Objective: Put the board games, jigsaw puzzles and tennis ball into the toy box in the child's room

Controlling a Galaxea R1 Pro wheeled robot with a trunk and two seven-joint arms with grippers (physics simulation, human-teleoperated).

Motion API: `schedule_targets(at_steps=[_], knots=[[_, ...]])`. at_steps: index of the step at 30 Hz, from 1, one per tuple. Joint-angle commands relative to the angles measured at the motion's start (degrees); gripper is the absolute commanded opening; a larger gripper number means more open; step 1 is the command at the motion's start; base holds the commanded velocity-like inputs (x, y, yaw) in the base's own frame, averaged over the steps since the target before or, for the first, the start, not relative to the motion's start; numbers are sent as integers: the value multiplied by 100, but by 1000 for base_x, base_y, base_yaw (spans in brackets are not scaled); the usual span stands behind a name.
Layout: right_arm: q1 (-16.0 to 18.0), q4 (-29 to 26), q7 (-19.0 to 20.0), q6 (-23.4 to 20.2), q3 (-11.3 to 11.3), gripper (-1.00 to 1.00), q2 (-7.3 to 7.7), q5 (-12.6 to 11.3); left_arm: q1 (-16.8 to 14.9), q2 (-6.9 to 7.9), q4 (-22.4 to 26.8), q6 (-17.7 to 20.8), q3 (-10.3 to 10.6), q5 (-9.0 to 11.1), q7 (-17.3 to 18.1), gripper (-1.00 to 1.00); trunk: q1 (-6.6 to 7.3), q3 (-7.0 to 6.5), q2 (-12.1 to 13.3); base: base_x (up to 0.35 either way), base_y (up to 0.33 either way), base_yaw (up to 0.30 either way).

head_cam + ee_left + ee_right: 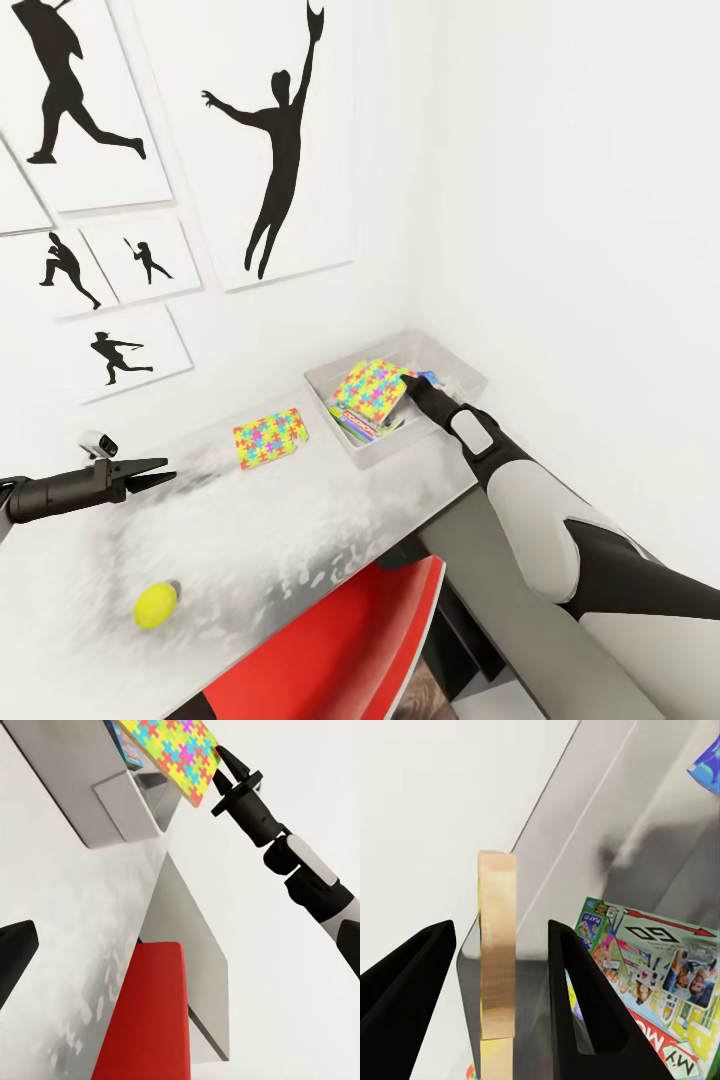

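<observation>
Jigsaw puzzle [372, 388] over toy box [452, 361], edge between spread right gripper [412, 378] fingers, seemingly released. Second puzzle [270, 437], tennis ball [156, 604] outside box on table [330, 530]. Left gripper [158, 467] parted, empty. Next: withdraw, fetch second puzzle.

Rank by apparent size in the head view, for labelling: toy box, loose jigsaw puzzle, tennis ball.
1. toy box
2. jigsaw puzzle on the table
3. tennis ball, smallest though nearest the camera

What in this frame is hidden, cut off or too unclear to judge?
- Head view: how many board games lie in the toy box; the jigsaw puzzle and right gripper cover them.
- Left wrist view: the left gripper is cut off by the edge.
- Right wrist view: the puzzle's edge sits between the fingers; contact unclear.
</observation>
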State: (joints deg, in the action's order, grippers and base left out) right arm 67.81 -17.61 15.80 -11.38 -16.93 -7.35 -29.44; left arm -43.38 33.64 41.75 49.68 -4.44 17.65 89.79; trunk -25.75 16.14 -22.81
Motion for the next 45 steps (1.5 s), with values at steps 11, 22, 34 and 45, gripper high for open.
schedule_targets(at_steps=[11, 22, 34, 45], knots=[[4, -6, 11, -19, -44, 100, 1, -35, -4, 2, 0, 60, 4, 1, 21, 100, -3, 11, -11, 0, 0, 0], [4, -26, 15, 239, -44, 100, 8, -30, -4, 2, 0, 59, 4, 1, 21, 100, -3, 11, -11, 0, 0, 0], [4, -661, -70, -1558, -53, 100, 69, -11, -4, 2, 0, 51, 4, 1, 21, 100, -3, 11, -11, 0, 0, 0], [-24, -1587, -50, -3107, -95, 100, 107, -16, -4, 2, 0, 44, 4, 1, 21, 100, -3, 11, -11, 0, 0, 0]])
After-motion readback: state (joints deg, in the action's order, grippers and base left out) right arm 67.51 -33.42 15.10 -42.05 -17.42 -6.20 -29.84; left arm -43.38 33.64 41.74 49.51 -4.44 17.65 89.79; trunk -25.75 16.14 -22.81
